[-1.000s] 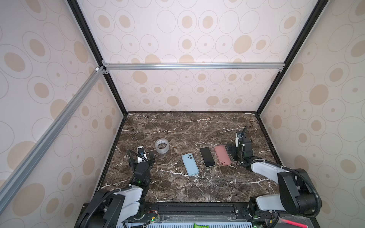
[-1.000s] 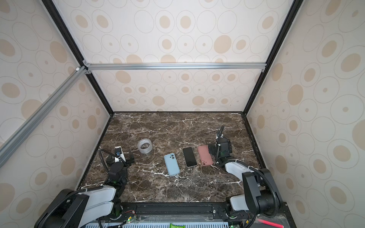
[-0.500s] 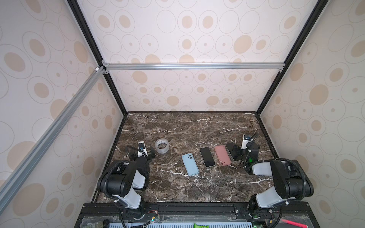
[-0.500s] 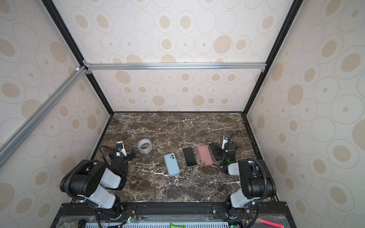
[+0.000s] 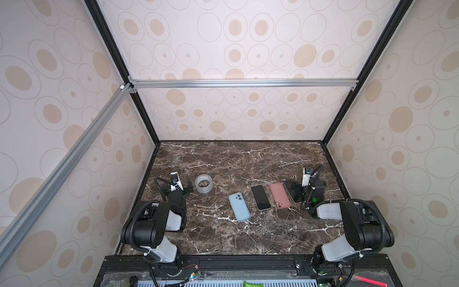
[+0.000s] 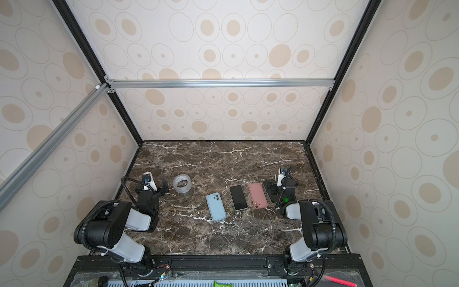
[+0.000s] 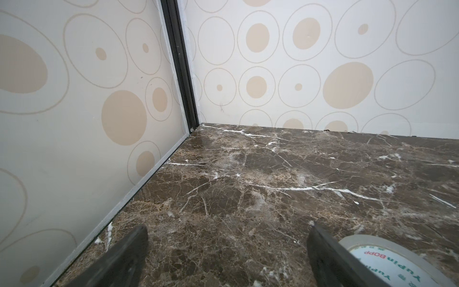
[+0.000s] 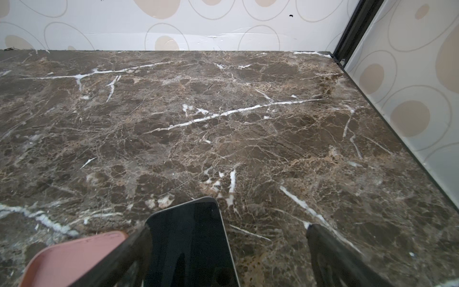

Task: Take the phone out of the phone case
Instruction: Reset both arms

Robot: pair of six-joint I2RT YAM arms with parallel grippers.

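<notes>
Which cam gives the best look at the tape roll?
Top view: in both top views the whole tape roll stands unobstructed. Left wrist shows only a cropped part at the frame edge; right wrist shows none of it.

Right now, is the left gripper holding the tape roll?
No: in the left wrist view the left gripper has its jaws open over bare table, and the tape roll sits outside them.

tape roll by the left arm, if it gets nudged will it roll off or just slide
The tape roll lies flat with its hole up, so it probably won't roll. More likely it slides across the glossy marble table. It looks hollow and thin-walled, so it is likely light and easily shoved. The ring probably stays stiff when squeezed.
</notes>
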